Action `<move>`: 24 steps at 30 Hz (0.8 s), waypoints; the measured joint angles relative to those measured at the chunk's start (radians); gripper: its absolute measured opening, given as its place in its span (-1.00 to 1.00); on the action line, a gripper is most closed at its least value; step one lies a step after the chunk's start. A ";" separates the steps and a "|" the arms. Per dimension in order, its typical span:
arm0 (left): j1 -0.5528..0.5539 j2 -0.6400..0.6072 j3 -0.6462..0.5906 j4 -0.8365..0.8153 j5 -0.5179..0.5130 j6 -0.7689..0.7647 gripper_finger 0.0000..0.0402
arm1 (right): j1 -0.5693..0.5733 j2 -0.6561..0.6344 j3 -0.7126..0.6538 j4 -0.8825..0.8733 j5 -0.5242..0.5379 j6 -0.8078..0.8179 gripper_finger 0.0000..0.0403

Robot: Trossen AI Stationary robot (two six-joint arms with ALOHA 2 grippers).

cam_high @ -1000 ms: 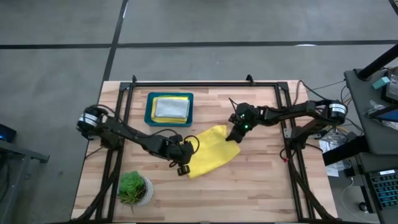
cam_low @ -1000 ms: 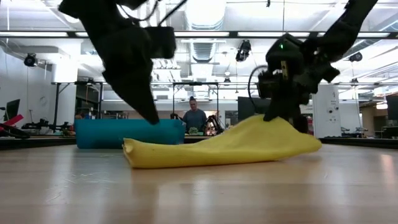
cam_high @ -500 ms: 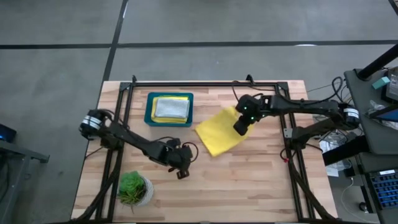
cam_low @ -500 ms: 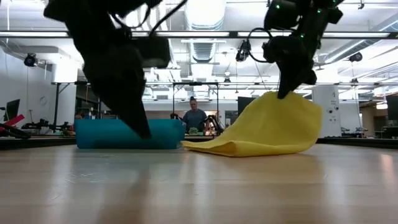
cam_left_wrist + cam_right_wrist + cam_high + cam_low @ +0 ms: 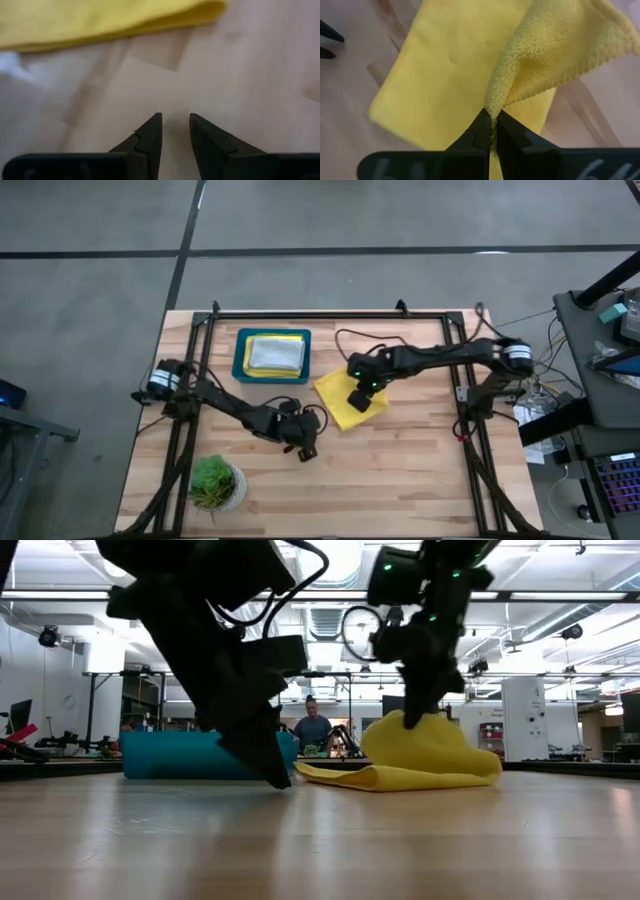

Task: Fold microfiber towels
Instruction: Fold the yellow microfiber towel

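- One soft yellow microfiber towel (image 5: 343, 393) lay near the middle of the pale wooden slatted table (image 5: 420, 480), just beside the teal rectangular tray (image 5: 240, 360), which held a folded stack with a pale grey cloth (image 5: 275, 354) on top.
- My right gripper (image 5: 360, 395) was over that towel with its fingers pinched tight on a corner of the cloth; the right wrist view showed the bunched edge caught between the two dark tips (image 5: 491, 131), with the flat layer spread beneath.
- From the table-level camera the lifted part made a hump (image 5: 420, 745) above a thin flap lying on the wood, so I judged the fold to be mid-way: one layer being carried over the other.
- To do it well, I reckoned the held corner should be carried low across until it sat over the opposite corner, edges lined up, before the pinch was let go; dropping it early would leave a crooked fold.
- I judged a slow, level path best, since fluffy fabric drags and could pull the lower layer along.
- My left gripper (image 5: 304, 448) waited close to the tabletop, just beside the towel's near edge, its fingers (image 5: 147, 140) a narrow gap apart and holding nothing.
- I thought it could press the bottom layer down if the cloth slid.
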 joint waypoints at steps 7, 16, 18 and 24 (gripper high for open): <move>0.031 0.001 0.000 0.022 -0.017 0.013 -0.58 | 0.025 0.137 0.126 -0.001 0.008 0.000 -0.96; 0.041 0.020 0.000 0.101 -0.022 0.060 -0.58 | 0.057 0.235 0.212 0.001 0.026 0.007 -0.88; 0.041 0.020 0.000 0.109 -0.022 0.062 -0.58 | 0.060 0.243 0.218 0.003 0.026 0.007 -0.81; 0.041 0.020 0.000 0.114 -0.021 0.064 -0.58 | 0.065 0.246 0.221 0.024 0.023 -0.001 -0.51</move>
